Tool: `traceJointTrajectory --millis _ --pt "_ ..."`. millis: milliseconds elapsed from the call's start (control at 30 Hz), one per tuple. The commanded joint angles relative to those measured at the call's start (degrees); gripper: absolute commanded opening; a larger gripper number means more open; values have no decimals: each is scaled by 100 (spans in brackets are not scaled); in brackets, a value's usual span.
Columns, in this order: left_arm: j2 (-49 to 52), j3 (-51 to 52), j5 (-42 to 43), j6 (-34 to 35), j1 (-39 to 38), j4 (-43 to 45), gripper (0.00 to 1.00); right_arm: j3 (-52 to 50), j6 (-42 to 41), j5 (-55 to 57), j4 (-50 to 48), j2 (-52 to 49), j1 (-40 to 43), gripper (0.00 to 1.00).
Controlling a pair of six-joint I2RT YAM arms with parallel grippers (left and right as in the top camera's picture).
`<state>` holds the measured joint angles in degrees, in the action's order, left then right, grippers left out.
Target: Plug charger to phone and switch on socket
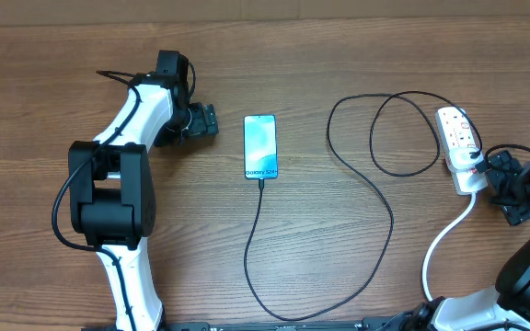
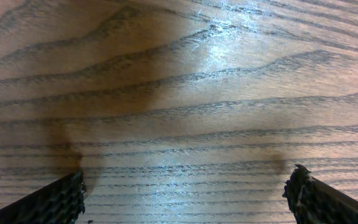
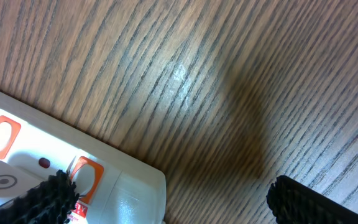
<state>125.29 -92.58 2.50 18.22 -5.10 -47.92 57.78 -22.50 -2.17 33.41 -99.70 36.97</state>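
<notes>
Socket (image 1: 459, 138) lies just beside the right pincer (image 1: 500, 187), its fingers (image 3: 48, 199) wide apart and empty, so one finger should push softly on the red switch (image 3: 86, 177) nearest it.

The black two-finger left hand (image 1: 205, 121) on its white-and-black jointed arm (image 1: 136, 112) pointed down at the table, ribbed fingers (image 2: 55, 202) spread wide on nothing, while the matching right hand (image 1: 502, 187) faced down, fingers (image 3: 309, 200) equally parted and empty.
</notes>
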Motion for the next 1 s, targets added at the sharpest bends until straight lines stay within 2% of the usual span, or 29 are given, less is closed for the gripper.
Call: traceJointTrajectory --millis 0,967 --pt "424 236 68 -22 59 42 100 35 -33 35 -31 170 -26 100" --pt "424 236 68 -22 59 42 100 -348 -15 -245 94 153 -31 100"
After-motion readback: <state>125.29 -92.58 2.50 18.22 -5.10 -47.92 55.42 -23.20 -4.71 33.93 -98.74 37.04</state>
